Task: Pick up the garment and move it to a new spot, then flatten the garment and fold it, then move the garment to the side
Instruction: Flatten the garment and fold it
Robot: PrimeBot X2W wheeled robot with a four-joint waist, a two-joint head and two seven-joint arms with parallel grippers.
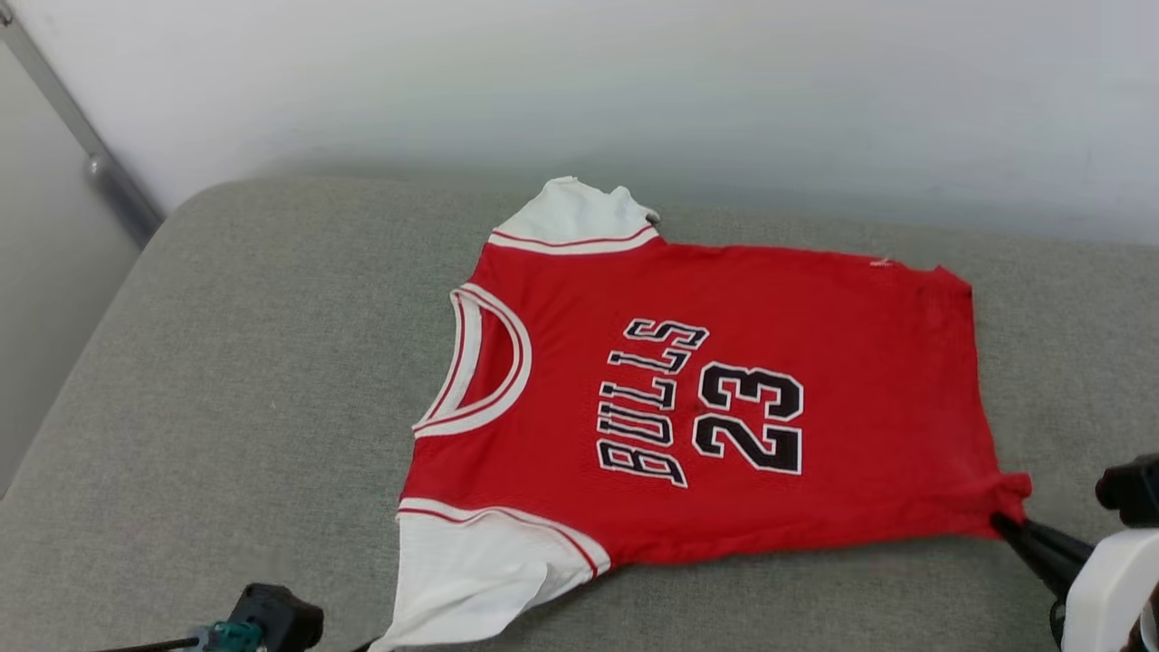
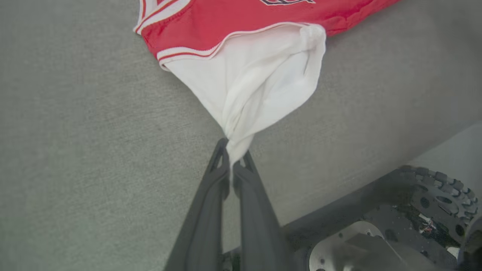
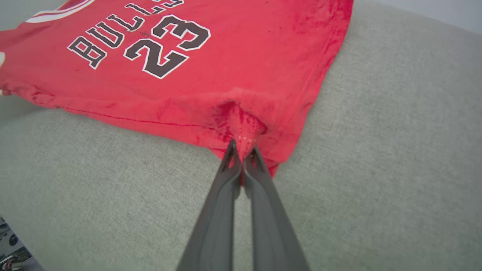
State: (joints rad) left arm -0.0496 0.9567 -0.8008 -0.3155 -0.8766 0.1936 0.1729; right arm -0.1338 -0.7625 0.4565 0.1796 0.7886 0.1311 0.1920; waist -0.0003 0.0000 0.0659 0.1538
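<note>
Head view: red shirt [image 1: 706, 407] spread flat on the grey cushion [image 1: 226, 407], in front of a pale wall [image 1: 634, 91]. Neck hole to the left, bottom edge to the right, black letters and number facing up. One white sleeve [image 1: 471, 570] near, the other on the far side. Right end effector [image 1: 1003, 523] low on the right, dark fingers pointing up and left, clenched on the near bottom corner of the shirt. White forearm [image 1: 1109, 589] just behind it. Dark wrist part [image 1: 272, 620] low on the left, beside the near sleeve.

Left wrist view: left end effector [image 2: 234, 160] reaching up from the bottom edge, fingers pressed together, grasping the tip of the white sleeve. Sleeve pulled to a point at the fingers. Grey toothed wheel [image 2: 440, 203] low on the right.

Right wrist view: two dark fingers squeezed tight on the red corner, cloth bunched up at the tips. Rest of the shirt flat on the cushion.
</note>
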